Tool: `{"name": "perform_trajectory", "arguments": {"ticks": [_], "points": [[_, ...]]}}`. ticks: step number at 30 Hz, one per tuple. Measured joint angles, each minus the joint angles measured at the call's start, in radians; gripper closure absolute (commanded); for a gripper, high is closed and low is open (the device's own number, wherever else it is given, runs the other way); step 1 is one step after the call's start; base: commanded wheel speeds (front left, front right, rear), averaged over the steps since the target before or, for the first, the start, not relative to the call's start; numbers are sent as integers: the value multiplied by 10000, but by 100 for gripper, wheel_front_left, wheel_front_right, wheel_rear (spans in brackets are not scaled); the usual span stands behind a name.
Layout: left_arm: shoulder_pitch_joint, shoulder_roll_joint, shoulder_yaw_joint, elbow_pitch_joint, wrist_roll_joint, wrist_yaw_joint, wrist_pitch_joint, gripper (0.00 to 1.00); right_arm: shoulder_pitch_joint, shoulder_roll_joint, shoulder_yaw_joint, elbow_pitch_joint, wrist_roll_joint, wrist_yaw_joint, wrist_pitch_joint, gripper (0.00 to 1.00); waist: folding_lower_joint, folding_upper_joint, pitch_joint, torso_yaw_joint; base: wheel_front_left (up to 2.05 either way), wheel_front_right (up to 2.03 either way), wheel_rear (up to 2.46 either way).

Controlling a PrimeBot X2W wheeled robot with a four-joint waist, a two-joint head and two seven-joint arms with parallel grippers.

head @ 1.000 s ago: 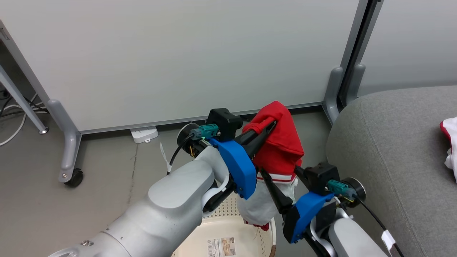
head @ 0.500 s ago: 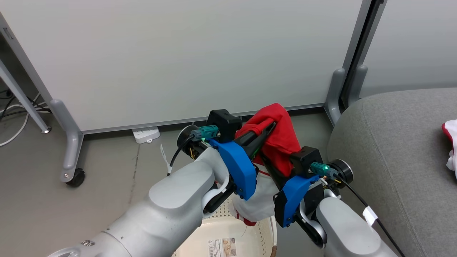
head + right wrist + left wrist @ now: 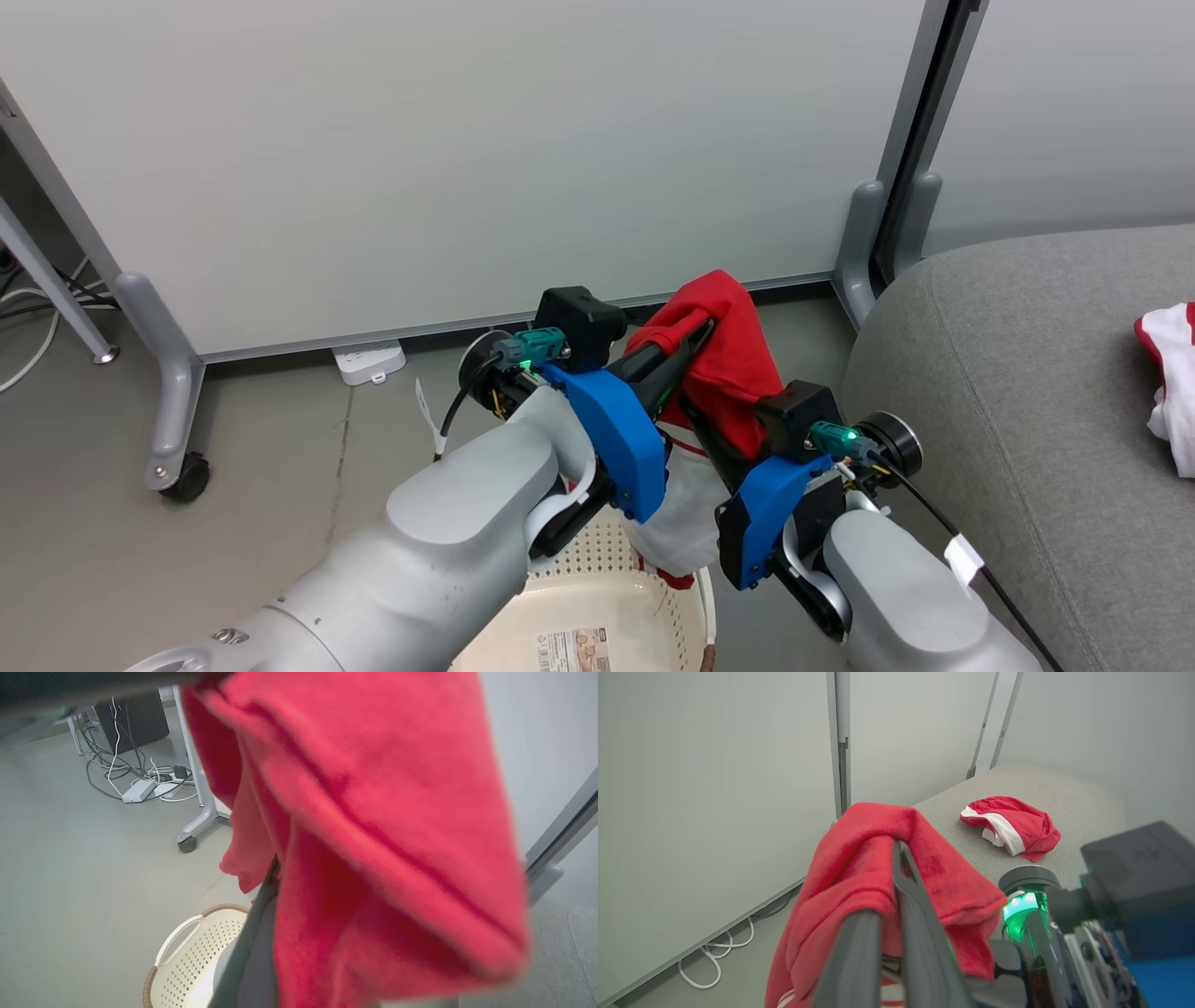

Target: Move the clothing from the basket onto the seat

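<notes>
A red garment with a white lower panel, one piece of the clothing, hangs above the basket, whose perforated cream floor shows at the bottom edge. My left gripper is shut on the garment's top fold; the left wrist view has red cloth draped over its closed fingers. My right gripper reaches in from the lower right and is shut on the same garment just below. Red cloth covers most of its fingers. The grey seat lies to the right, with another red-and-white garment on it.
White partition panels stand behind on grey feet with a caster. A white power strip lies at the panel's base, and cables trail on the floor. The basket's rim and white handle show below the right gripper.
My right gripper has moved slightly across to the hanging garment and closed on it. The left gripper keeps its hold. The head camera has shifted slightly.
</notes>
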Motion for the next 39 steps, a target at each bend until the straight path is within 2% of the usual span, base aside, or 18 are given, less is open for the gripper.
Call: {"name": "perform_trajectory", "arguments": {"ticks": [8, 9, 10, 11, 15, 18, 22, 30, 34, 39], "points": [[2, 0, -29, 77, -150, -33, -4, 100, -97, 8, 151, 198, 138, 0, -75, 100, 0, 0, -45, -65, 0, 0, 0], [2, 0, -29, 77, -150, -33, -4, 84, -97, 8, 151, 198, 138, 0, -75, 100, 0, 0, -45, -65, 0, 0, 0], [2, 0, -31, 75, -159, -40, -46, 20, -110, 12, 167, 201, 163, 0, -81, 100, 0, 0, -42, -77, 0, 0, 0], [5, 4, -31, 56, -161, -65, -71, 0, -121, 15, 180, 205, 176, 0, -90, 100, 0, 0, -39, -92, 0, 0, 0], [192, -4, 153, -35, -207, -119, -251, 0, -125, 13, 117, 253, 263, 0, -192, 100, 0, 0, -42, -137, 0, 0, 0], [533, 44, 474, -213, 188, -161, -267, 0, -125, -81, 31, 282, 274, 0, -221, 100, 0, 0, -27, -123, 0, 0, 0], [1256, 481, 1580, -1254, 1398, -159, -299, 0, -119, -198, -155, 280, 270, 0, -267, 100, 0, 0, 15, -94, 0, 0, 0], [4118, 1511, 3883, -3229, 3565, -31, -305, 0, 128, -384, -637, 188, 79, 0, -301, 100, 0, 0, 66, -52, 0, 0, 0], [5556, 1659, 5191, -4203, 4452, 73, -307, 0, 265, -458, -807, 31, -15, 0, -219, 100, -1, 0, 75, -34, 0, 0, 0], [7053, 1657, 6385, -4635, 5323, 44, -305, 0, 477, -554, -1034, -199, -113, 0, -121, 100, -1, 0, 96, 29, 0, 0, 0]]}}
